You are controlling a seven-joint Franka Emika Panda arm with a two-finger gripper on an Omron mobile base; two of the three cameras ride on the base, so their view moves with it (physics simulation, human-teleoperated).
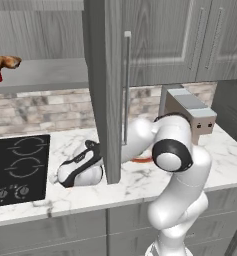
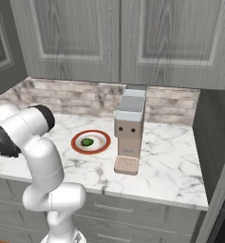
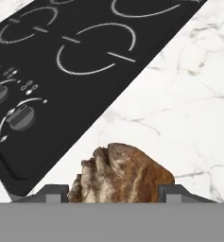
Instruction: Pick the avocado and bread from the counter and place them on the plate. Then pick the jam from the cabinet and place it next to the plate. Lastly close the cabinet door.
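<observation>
Low over the counter [image 3: 189,94], the hand [image 3: 114,194] brackets the bread [image 3: 120,172].

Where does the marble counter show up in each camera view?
Left base view: counter crosses the middle, right of the black cooktop.
Right base view: it crosses the middle, under the plate.
Hand view: it fills the right side, under the bread.
Shared landmark: the cooktop edge, seen in the left base and hand views.

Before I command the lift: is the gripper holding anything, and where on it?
The bread sits between the gripper fingertips, one on each side; a firm hold cannot be told.
</observation>
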